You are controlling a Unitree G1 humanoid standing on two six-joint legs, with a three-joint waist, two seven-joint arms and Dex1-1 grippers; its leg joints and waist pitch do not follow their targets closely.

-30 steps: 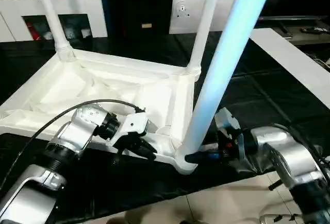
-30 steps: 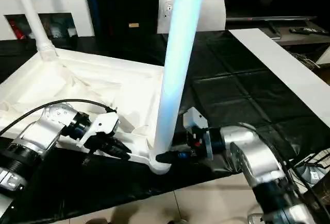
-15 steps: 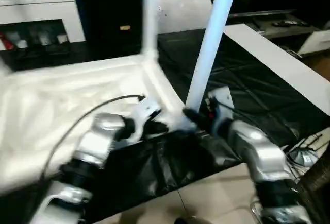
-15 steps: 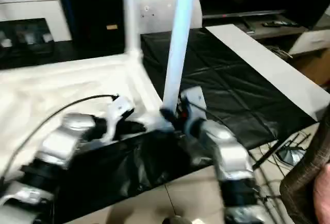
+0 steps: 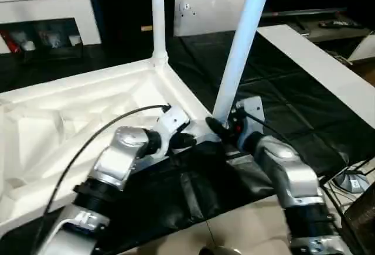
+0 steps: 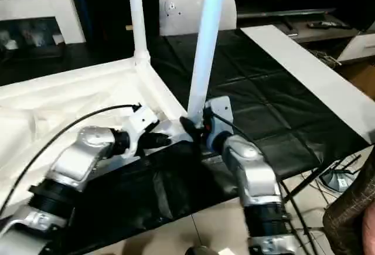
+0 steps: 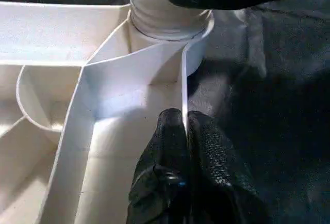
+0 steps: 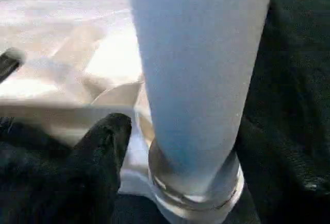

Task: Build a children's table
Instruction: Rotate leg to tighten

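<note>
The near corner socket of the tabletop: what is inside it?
A white leg stands upright in the corner socket; its wider base collar shows at the socket's mouth. How deep the leg's end goes is hidden by the socket wall.

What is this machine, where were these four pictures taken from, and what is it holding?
It is a humanoid robot, seen through its own cameras. Two pictures look down from its head; two look along its wrists. On a black sheet lies a white tabletop, upside down, with a far leg and a near leg standing in corner sockets. The left gripper has its jaws shut on the tabletop's rim. The right gripper sits at the near leg's foot.
</note>
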